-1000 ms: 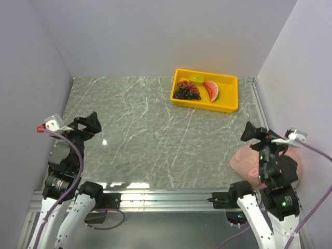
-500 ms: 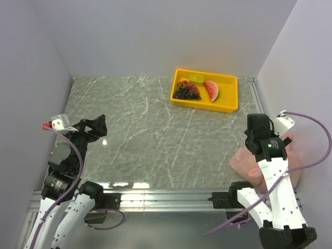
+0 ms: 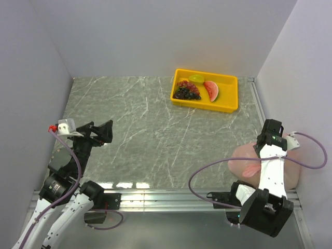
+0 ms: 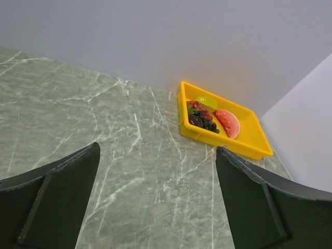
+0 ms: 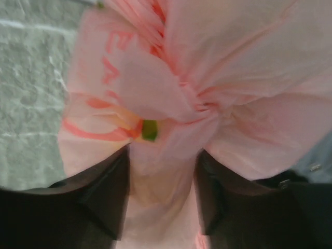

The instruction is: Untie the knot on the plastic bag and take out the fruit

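The pink plastic bag (image 3: 243,164) lies at the table's near right corner. In the right wrist view the bag (image 5: 249,57) fills the frame, its knot (image 5: 205,106) a twisted bunch just beyond my fingertips. My right gripper (image 5: 162,192) is closing on a fold of the bag just below the knot, and the plastic fills the gap between the dark fingers (image 5: 101,194). A green bit of fruit (image 5: 149,129) shows through the plastic; the other fruit is hidden. My right gripper (image 3: 270,140) points down onto the bag. My left gripper (image 3: 104,130) (image 4: 158,155) hangs open over the table's left, holding nothing.
A yellow tray (image 3: 230,107) stands at the back right with a watermelon slice (image 3: 211,90) and a dark grape bunch (image 3: 188,92) in it; the left wrist view shows the tray (image 4: 231,149) too. Walls close in on three sides, the right wall right beside the bag.
My right arm has swung down onto the bag and its jaws are closing from open onto the plastic. My left gripper has drifted a little to the right, still open.
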